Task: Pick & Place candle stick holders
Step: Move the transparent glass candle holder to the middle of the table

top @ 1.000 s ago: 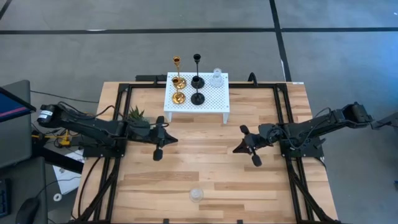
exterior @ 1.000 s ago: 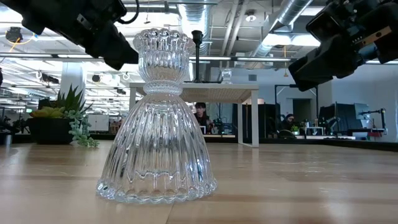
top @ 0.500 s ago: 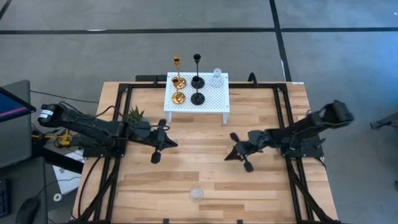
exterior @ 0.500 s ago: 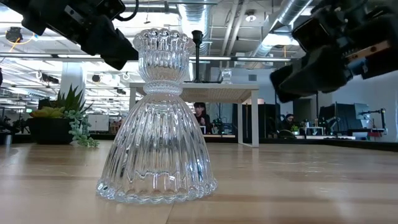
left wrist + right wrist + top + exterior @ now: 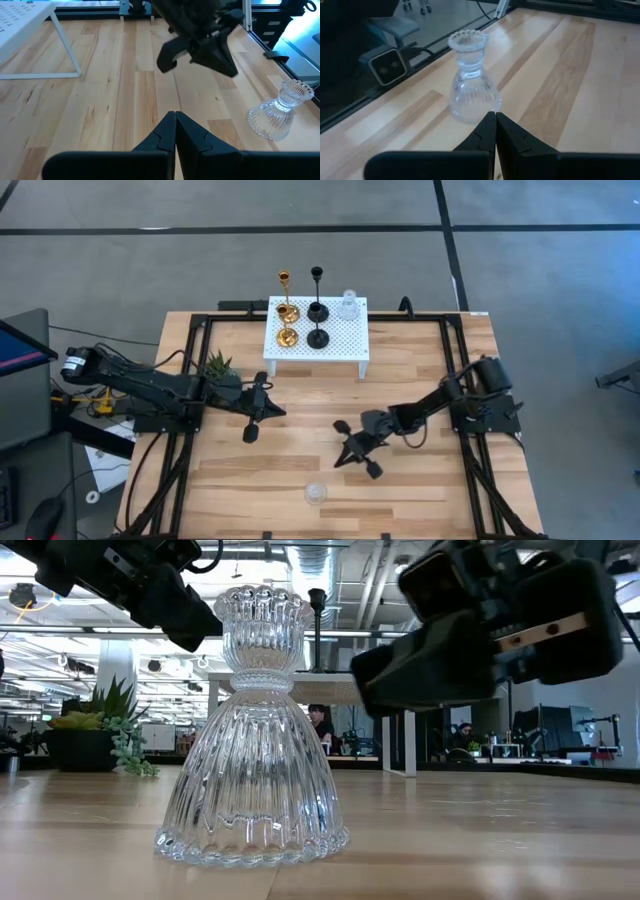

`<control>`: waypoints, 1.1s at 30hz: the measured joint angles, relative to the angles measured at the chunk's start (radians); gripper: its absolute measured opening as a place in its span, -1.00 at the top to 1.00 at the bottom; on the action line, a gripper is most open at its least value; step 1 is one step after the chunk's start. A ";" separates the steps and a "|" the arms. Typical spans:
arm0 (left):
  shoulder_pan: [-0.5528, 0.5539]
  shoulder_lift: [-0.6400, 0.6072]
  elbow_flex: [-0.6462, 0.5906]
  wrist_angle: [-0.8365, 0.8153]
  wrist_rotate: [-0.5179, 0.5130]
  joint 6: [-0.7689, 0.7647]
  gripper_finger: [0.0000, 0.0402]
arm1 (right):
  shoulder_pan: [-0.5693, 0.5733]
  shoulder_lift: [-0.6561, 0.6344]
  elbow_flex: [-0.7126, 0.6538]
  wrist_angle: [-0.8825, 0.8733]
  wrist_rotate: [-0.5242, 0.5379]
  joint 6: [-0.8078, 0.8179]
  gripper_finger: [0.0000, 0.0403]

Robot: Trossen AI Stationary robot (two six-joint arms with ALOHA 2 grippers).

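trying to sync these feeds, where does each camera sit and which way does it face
High view: above the table, looking straight down; both arms show, with the right tool near the clear glass holder.
Low view: at tabletop height, looking across into the room; the clear glass holder fills it, arms overhead.
Left wrist view: on the left arm, past its shut tool toward the right arm.
Right wrist view: on the right arm, its shut tool facing the holder.
All four share the holder.

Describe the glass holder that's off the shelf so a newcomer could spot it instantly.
Start at the wooden table and go to its front edge, opposite the white perforated shelf. A clear ribbed glass holder stands there alone and upright, just ahead of the right hand. Every other holder sits up on the shelf.
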 joint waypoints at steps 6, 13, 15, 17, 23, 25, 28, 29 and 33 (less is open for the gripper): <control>0.000 0.000 0.000 0.003 0.000 0.000 0.96 | -0.013 0.094 0.107 -0.037 -0.047 0.016 1.00; 0.000 0.000 0.000 0.004 0.000 0.000 0.95 | -0.010 0.152 0.174 -0.088 -0.123 0.087 0.99; 0.000 0.000 0.000 0.004 0.000 0.000 0.95 | -0.011 0.155 0.184 -0.096 -0.122 0.088 0.94; 0.000 0.000 0.000 0.007 0.000 0.000 0.95 | -0.010 0.155 0.197 -0.094 -0.121 0.089 0.84; 0.000 0.000 0.000 0.010 0.000 0.000 0.95 | -0.005 0.149 0.211 -0.098 -0.120 0.090 0.32; 0.000 0.000 0.000 0.010 0.000 0.000 0.95 | 0.003 0.148 0.211 -0.099 -0.113 0.090 0.13; 0.000 0.000 0.000 0.010 0.000 0.000 0.95 | 0.019 0.148 0.212 -0.099 -0.112 0.097 -0.14; 0.000 0.000 0.000 0.010 0.000 0.000 0.95 | 0.024 0.148 0.215 -0.100 -0.112 0.097 -0.20; 0.000 0.000 0.000 0.010 0.000 -0.009 0.95 | 0.039 0.148 0.238 -0.098 -0.109 0.090 -0.29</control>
